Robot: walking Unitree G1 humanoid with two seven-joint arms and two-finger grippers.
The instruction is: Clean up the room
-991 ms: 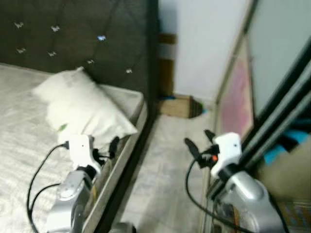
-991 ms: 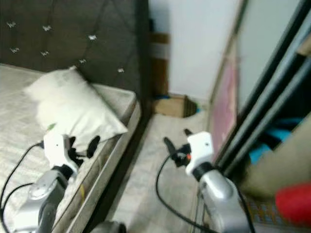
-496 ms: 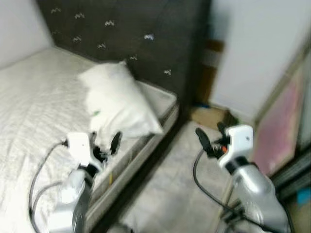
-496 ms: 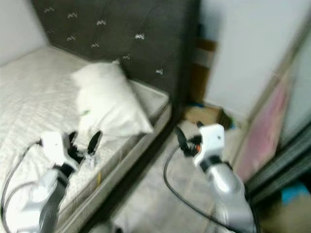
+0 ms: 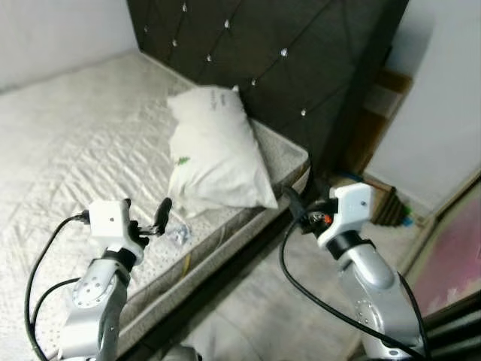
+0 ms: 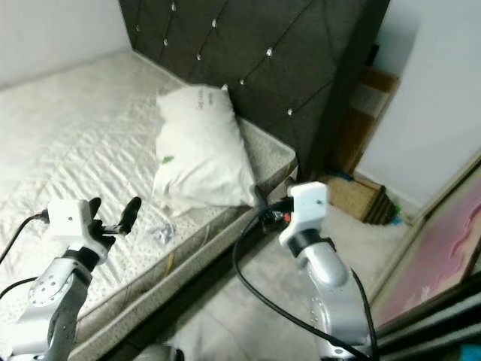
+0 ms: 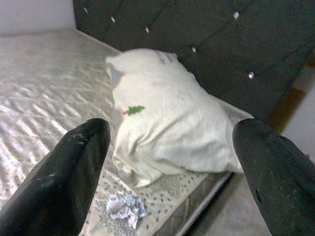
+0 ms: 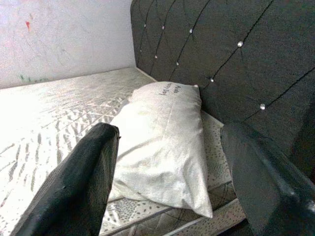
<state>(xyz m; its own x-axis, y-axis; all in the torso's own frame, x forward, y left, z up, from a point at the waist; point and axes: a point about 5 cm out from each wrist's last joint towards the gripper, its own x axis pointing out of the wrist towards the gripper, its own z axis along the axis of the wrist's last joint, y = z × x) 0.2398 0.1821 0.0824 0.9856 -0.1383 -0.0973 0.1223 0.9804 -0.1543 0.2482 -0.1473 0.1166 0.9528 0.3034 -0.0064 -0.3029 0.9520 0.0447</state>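
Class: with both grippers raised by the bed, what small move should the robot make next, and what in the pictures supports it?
Probably lower the open left gripper onto the crumpled wrapper on the mattress. It lies just ahead of those fingers, beside the pillow, and looks like litter. The right gripper hangs off the bed's edge.

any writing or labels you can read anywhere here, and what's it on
None can be read for certain.
Pillow: a line of dark handwriting-like print near its top end, too small and blurred to read.
Pillow's small green tag: no legible text.
Crumpled paper scrap on the mattress: no print to make out.
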